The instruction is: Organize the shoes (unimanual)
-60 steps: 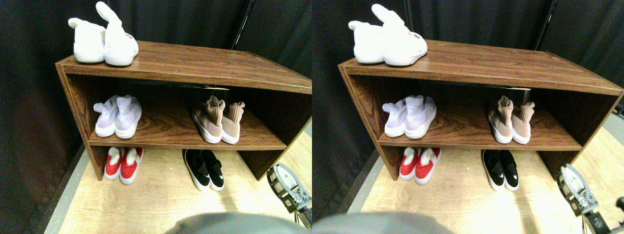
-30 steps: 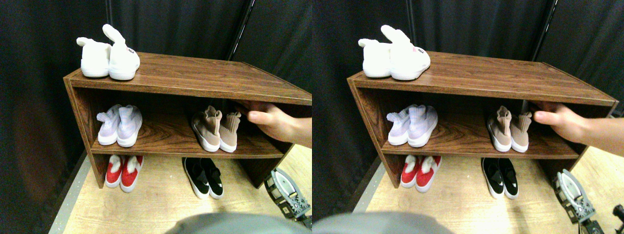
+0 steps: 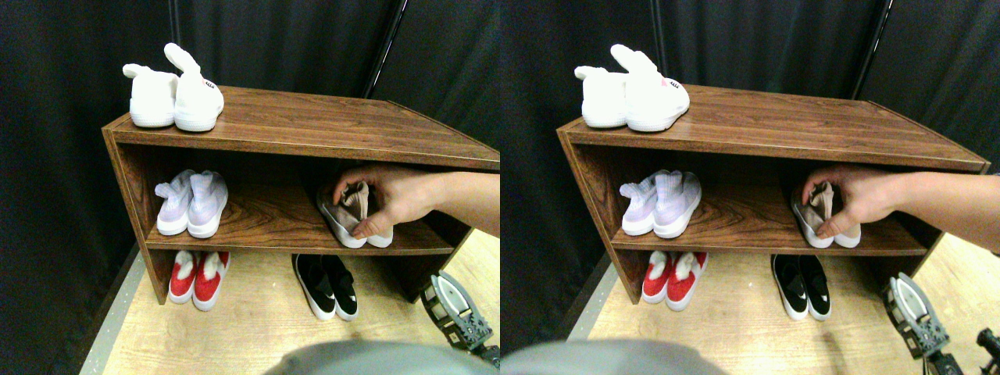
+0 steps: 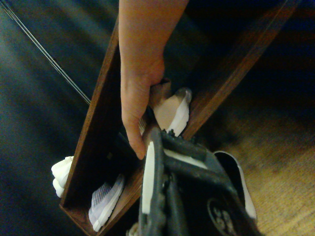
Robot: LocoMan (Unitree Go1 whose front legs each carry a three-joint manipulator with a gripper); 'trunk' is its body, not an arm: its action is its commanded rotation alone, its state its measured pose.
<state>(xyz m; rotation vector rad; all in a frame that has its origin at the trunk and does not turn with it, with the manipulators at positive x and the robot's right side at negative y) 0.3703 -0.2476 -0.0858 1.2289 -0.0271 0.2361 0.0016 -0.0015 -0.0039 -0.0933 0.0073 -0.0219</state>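
On the middle shelf (image 3: 266, 226), a person's hand (image 3: 391, 199) grips one of two tan sneakers (image 3: 348, 219); jaws' state unclear.

A wooden shoe rack (image 3: 312, 125) fills the frame's middle; white bunny slippers (image 3: 172, 94) sit on its top at upper left; lavender sneakers (image 3: 191, 203) and tan sneakers (image 3: 348, 223) rest on the middle shelf; red slippers (image 3: 195, 277) and black slip-ons (image 3: 328, 285) lie on the wood floor (image 3: 250, 328) below.

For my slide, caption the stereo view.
A person's hand grips one of the tan sneakers on the shelf; the gripper waits below.
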